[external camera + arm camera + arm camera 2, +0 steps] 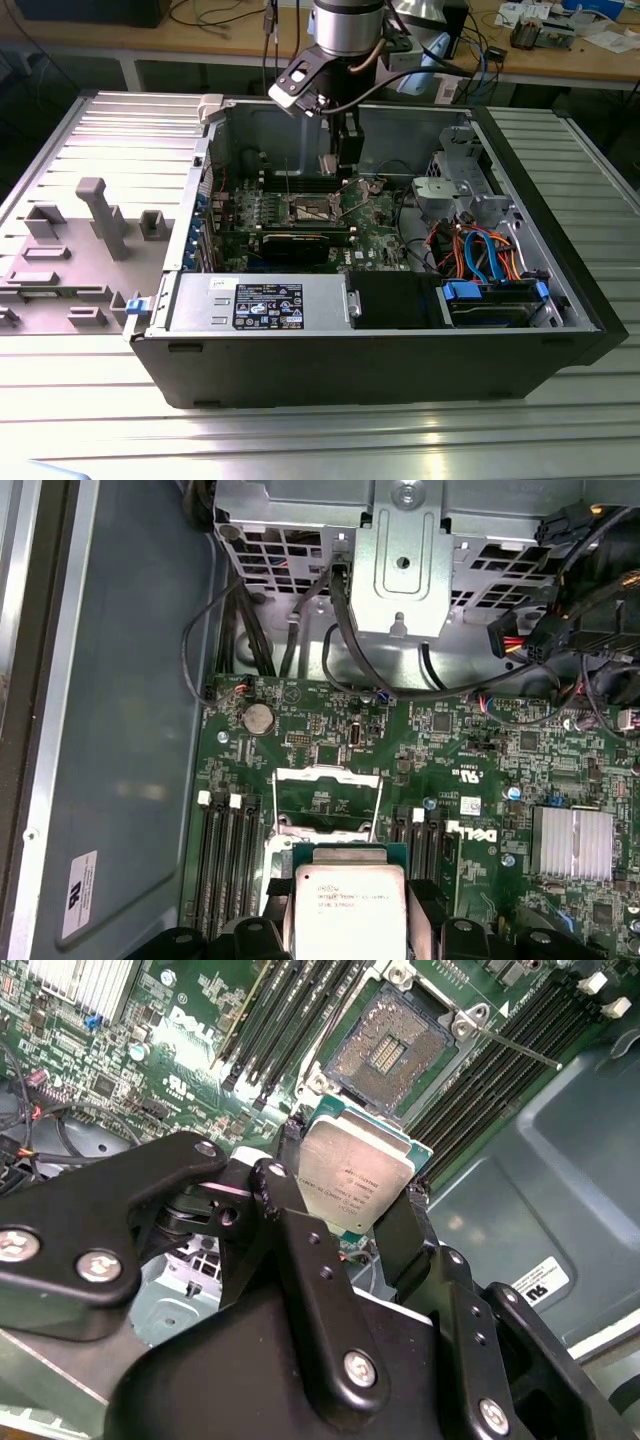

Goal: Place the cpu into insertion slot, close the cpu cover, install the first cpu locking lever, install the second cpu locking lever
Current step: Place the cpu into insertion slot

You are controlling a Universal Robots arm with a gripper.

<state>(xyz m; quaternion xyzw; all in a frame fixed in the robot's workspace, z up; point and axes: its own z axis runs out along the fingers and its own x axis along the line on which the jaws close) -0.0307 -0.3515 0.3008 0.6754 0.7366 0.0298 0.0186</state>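
Open computer case lying flat, green motherboard inside. The gripper is clamped on the cpu by two opposite edges, hanging above the bare insertion slot. Chip's not seated yet.

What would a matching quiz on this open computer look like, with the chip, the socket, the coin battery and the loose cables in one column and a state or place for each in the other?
Column one:
1. chip
2. socket
3. coin battery
4. cables

Column two:
A. round and silver, sitting on the green board
B. clamped in the gripper, above the board
C. orange and blue, at the exterior view's right
D. uncovered and empty, contacts showing

Pairs: 1-B, 2-D, 3-A, 4-C
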